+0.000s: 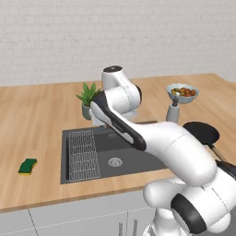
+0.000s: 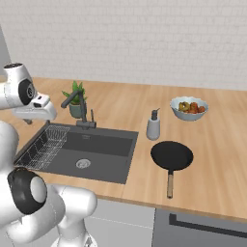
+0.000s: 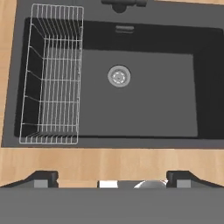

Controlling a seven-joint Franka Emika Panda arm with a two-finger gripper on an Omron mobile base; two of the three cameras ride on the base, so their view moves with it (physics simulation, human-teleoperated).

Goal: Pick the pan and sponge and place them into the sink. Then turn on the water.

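Pan [image 2: 171,155] rests on the counter [image 2: 217,159] at roughly 3 o'clock of the sink [image 2: 103,152], handle pointing toward the counter's front edge, well apart from the basin. Sponge [image 1: 27,166] lies on the counter at 9 o'clock of the sink, also outside it. The basin holds a wire rack [image 3: 52,81] and a drain [image 3: 118,75]; no water is seen falling from the faucet [image 2: 79,108]. Neither item has been placed yet.

Gripper [image 3: 112,178] hangs above the sink's near rim, jaws spread wide and holding nothing.

Judgement: the step in hand is a first pick. For the pan, approach from above and close across the wooden handle. Its exact thickness is hard to judge from these views, so centre the jaws carefully. Keep clear of the soap dispenser [image 2: 153,126] and food bowl [image 2: 189,108] at 12 o'clock of the pan.
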